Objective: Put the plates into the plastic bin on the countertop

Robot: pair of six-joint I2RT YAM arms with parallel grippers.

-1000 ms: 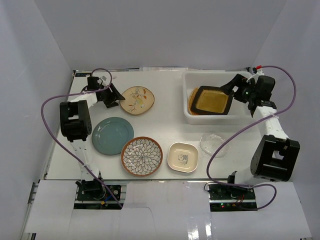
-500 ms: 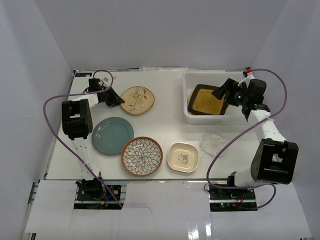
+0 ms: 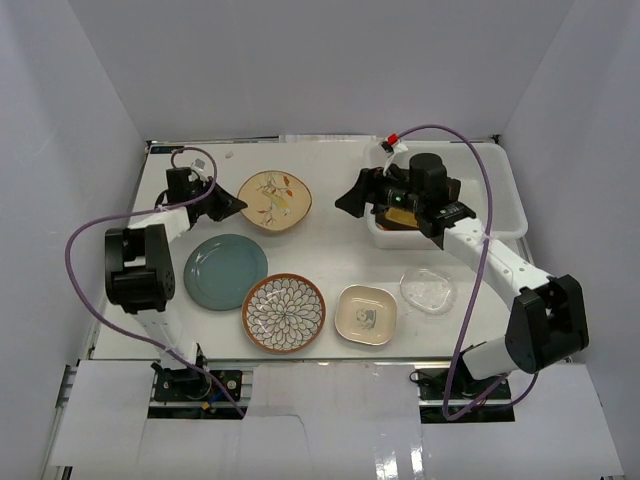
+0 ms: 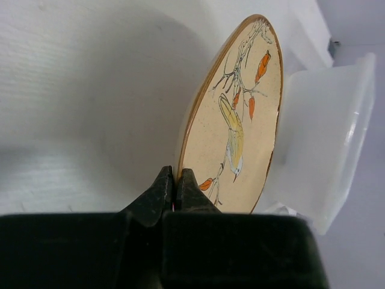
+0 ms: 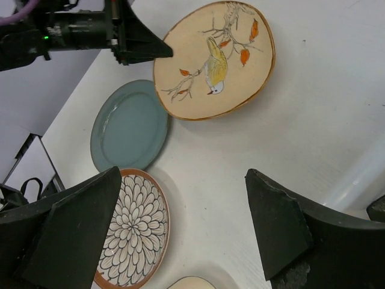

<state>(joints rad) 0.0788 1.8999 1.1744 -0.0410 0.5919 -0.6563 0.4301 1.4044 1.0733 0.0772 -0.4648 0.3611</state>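
Countertop (image 3: 330,250): white, fills the middle of the top view.

Plastic bin (image 3: 495,185): upper right, partly under the right arm. A dark dish with an amber centre (image 3: 392,220) shows at its near-left corner, so part of the job looks done.

Five plates lie outside the bin:
- teal round (image 3: 225,271), centre left
- petal-patterned (image 3: 284,312), lower centre
- bird plate (image 3: 275,200), upper left
- cream rounded-square (image 3: 365,314)
- clear glass (image 3: 427,290), lower right

Left gripper (image 4: 176,180): jaws pinched thin on the bird plate's near rim, an edge grip since the plate is too broad to span. Cannot tell if the far edge is lifted.

Right gripper (image 5: 180,223): jaws spread wide and empty, over bare surface just left of the bin. Probably placed to receive the bird plate or reach another.
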